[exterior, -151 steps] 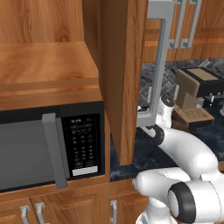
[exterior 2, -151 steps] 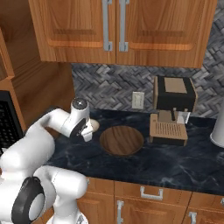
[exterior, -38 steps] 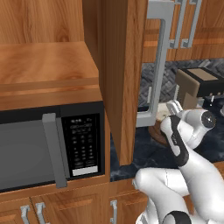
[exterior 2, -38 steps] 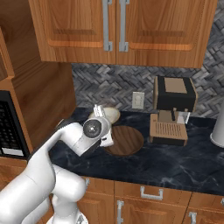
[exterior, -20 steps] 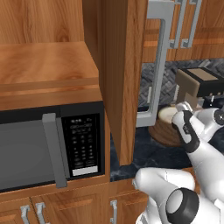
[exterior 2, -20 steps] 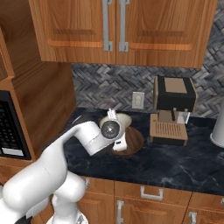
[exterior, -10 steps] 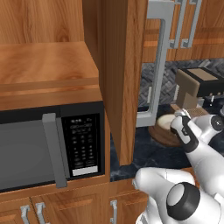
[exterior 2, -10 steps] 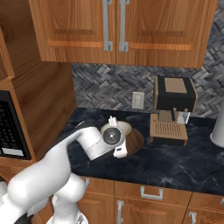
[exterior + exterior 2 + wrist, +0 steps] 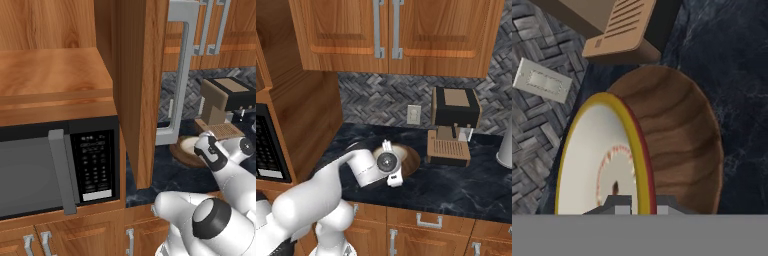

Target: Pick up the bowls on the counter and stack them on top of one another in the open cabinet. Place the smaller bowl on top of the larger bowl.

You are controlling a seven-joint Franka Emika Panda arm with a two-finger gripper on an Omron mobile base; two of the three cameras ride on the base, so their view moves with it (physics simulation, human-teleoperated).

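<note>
Gripper: in the hand view the gripper point(image 9: 635, 200) is clamped tight on the rim of the smaller bowl point(image 9: 602, 160), fingertips pinching the yellow-and-red edge, and the bowl hangs tilted on its side.
Smaller bowl: off the counter point(image 9: 466, 185) and carried over the larger bowl; from the left base view it shows as a pale disc point(image 9: 189, 145) just beyond the white wrist.
Larger bowl: the brown wooden bowl point(image 9: 682, 150) sits on the dark marbled stone, beside the coffee machine point(image 9: 455, 125) and its slatted tray point(image 9: 619, 32).
Open cabinet: the compartment above the microwave point(image 9: 60, 170) has a bare wood shelf floor point(image 9: 50, 75); its tall door point(image 9: 145, 85) with the grey bar handle stands swung out.
Done so far: one bowl picked up, nothing more.
Left to do: by the look of it, everything that counts. Neither bowl is in the cabinet, and the wooden one has to go in first as the base, so the cream bowl may be nested on it here or set aside.
</note>
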